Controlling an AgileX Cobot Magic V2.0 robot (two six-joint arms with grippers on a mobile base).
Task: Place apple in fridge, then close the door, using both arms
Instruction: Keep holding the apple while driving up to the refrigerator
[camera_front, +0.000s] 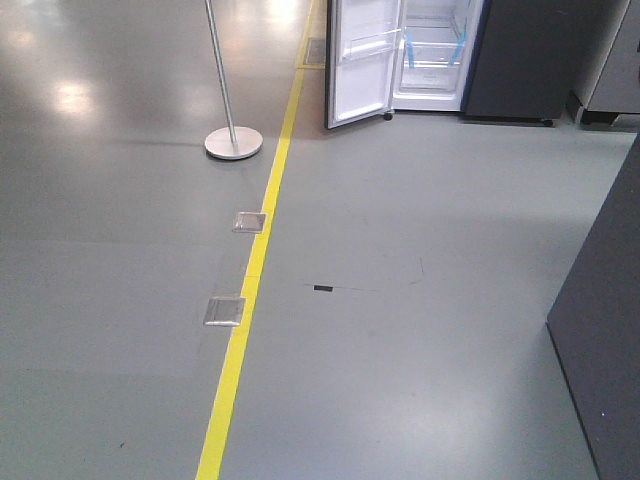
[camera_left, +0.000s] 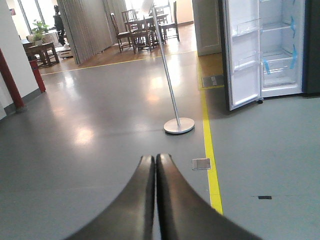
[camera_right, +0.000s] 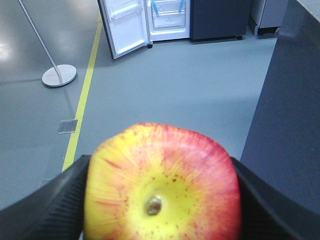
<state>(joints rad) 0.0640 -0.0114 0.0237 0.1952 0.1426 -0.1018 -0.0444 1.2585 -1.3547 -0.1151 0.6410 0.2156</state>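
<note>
- The right gripper (camera_right: 156, 210) was clamped on the apple (camera_right: 162, 180). One black finger (camera_right: 45, 205) showed at the left flank of the fruit and the other at the right flank.
- The left gripper (camera_left: 155, 162) had its two fingers pressed together with nothing between them. It pointed out over bare floor.
- The apple was held at the near edge of the right wrist view, well apart from the fridge (camera_right: 167, 20). One dimpled end of the fruit faced the camera.
- Handling, as judged: the apple was probably light and firm. Its glossy skin would slip under a loose grip and bruise under a hard one.
- Hold point, as judged: the grip across the widest part of the two flanks suited a round fruit. Moderate pressure was advised.
- The door (camera_right: 127, 27) stood open at the left of the cabinet, with its white inner face and clear bins showing.
- Hidden: the contact faces of the right fingers lay behind the bulge of the apple, so seating depth could not be confirmed.
- Cut off: the lower part of the apple ran out of frame. The front view cropped the top of the fridge and showed neither arm.
- Hard to make out: the shelves with blue tape strips (camera_left: 295, 52) were far and small, and free space on them could not be judged.
- A pole stand (camera_front: 233, 142) stood left of a yellow floor line (camera_front: 250, 290), in the far part of the floor near the open door.
</note>
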